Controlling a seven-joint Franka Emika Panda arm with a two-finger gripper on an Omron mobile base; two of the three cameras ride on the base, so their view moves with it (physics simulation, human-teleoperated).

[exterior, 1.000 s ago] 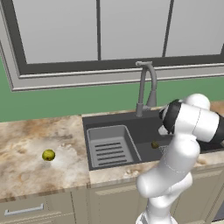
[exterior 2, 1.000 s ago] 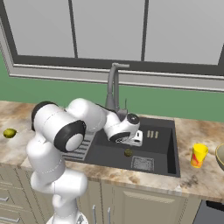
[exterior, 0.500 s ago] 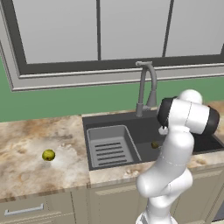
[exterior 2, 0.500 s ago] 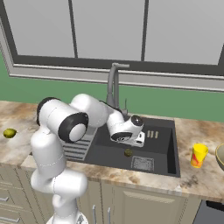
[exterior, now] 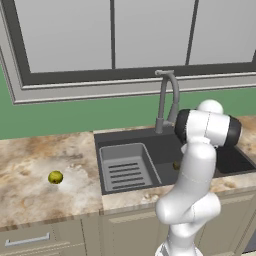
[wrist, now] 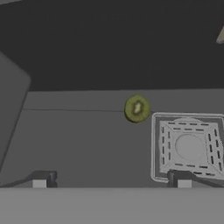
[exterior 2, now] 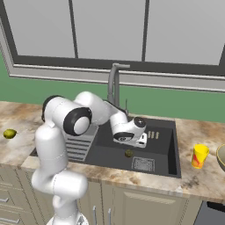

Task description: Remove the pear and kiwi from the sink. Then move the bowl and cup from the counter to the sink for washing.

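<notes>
The kiwi (exterior 2: 128,153) lies on the dark floor of the sink (exterior 2: 169,147), just left of the square drain (exterior 2: 143,164). My gripper (exterior 2: 130,143) hangs open a little above it, nothing between the fingers. In the hand view the kiwi (wrist: 137,108) sits ahead of my gripper (wrist: 111,183), beside the drain (wrist: 188,146). From the left base view the kiwi (exterior: 176,165) peeks out beside the arm. The pear (exterior: 55,177) rests on the counter (exterior: 30,200) left of the sink (exterior: 125,137). A yellow cup (exterior 2: 200,156) and the bowl (exterior 2: 221,157) stand on the counter right of the basin.
A ribbed grey tray insert (exterior: 125,170) fills the sink's left part. The tall gooseneck faucet (exterior 2: 115,83) rises behind the basin, close to my arm. A window and green wall back the counter (exterior 2: 193,180).
My arm's upper links have swung more upright and the hand has edged slightly right over the kiwi. Gripper stays open. Neither fruit has moved.
</notes>
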